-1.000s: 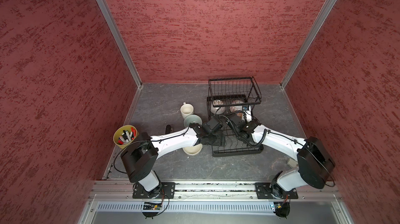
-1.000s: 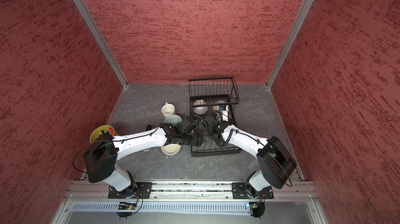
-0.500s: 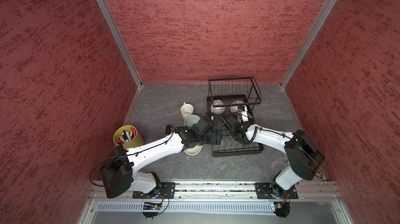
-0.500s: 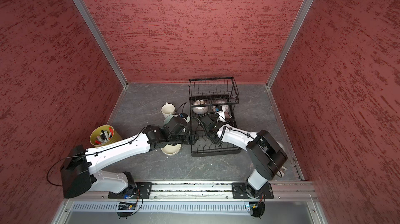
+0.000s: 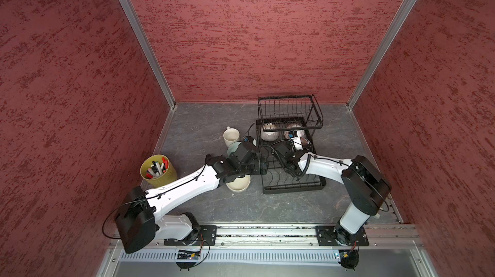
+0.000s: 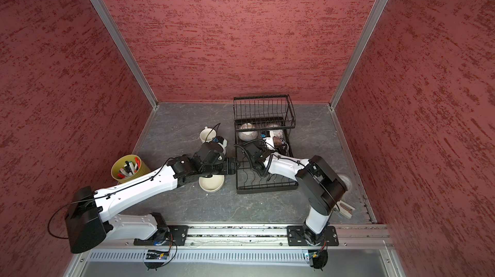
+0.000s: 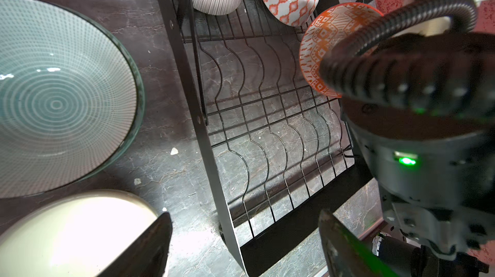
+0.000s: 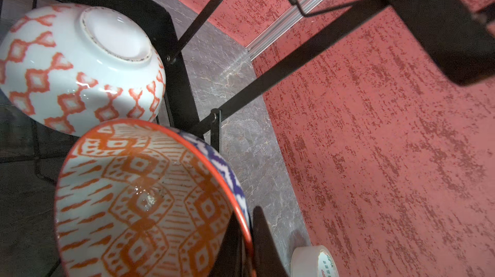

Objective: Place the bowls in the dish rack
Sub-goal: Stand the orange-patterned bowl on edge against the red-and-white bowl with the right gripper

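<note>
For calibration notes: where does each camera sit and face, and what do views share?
Top views: overhead, facing down; both show the dish rack, left arm, right arm.
Left wrist: on that arm, facing down at dish rack and pale green bowl; open left end effector shows.
Right wrist: beside the orange-patterned bowl, pinched in the shut right end effector.
Shared: both wrist views show that bowl.

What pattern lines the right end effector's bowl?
Orange geometric on white; bowl clearest in right wrist view.
</note>
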Motion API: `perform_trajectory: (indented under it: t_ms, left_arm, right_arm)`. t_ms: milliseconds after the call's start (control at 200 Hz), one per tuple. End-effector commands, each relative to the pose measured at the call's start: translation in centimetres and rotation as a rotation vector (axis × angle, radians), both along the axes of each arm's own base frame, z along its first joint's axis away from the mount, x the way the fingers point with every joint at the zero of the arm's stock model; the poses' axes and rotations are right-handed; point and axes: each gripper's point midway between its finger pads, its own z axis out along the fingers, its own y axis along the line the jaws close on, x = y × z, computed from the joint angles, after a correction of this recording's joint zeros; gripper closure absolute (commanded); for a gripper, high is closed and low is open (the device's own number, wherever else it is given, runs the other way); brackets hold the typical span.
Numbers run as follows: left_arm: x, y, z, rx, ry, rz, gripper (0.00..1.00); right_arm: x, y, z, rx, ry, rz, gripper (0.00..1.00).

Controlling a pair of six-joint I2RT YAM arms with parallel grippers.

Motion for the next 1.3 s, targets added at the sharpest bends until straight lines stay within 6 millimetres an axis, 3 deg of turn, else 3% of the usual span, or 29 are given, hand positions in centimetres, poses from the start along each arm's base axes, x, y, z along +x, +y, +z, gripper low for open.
perform_trajectory:
  t_ms: [0,361,721,852,972,1298]
  left_arm:
    - [0.1,1.0,0.0,0.007,-0.005,0.024,0.14]
    - [0.2,2.4,-0.1,0.003,-0.005,0.056,0.14]
    - [0.2,2.3,-0.4,0.001,0.001,0.056,0.14]
    - [0.3,2.3,-0.4,0.000,0.005,0.057,0.14]
    - [0.3,2.4,-0.6,-0.002,0.010,0.057,0.15]
    - [0.4,2.6,-0.8,0.002,0.026,0.058,0.15]
  right_arm:
    - [0.9,0.5,2.2,-0.033,-0.103,-0.024,1.00]
    - [1.0,0.3,2.4,-0.097,-0.137,-0.056,1.00]
    - [0.5,-0.2,1.8,-0.141,-0.146,-0.094,1.00]
    - [0.0,-0.8,2.5,-0.173,-0.171,-0.122,1.00]
    - [0.1,0.0,0.2,-0.198,-0.141,-0.111,1.00]
    - [-0.3,0.3,-0.9,-0.178,-0.136,-0.121,1.00]
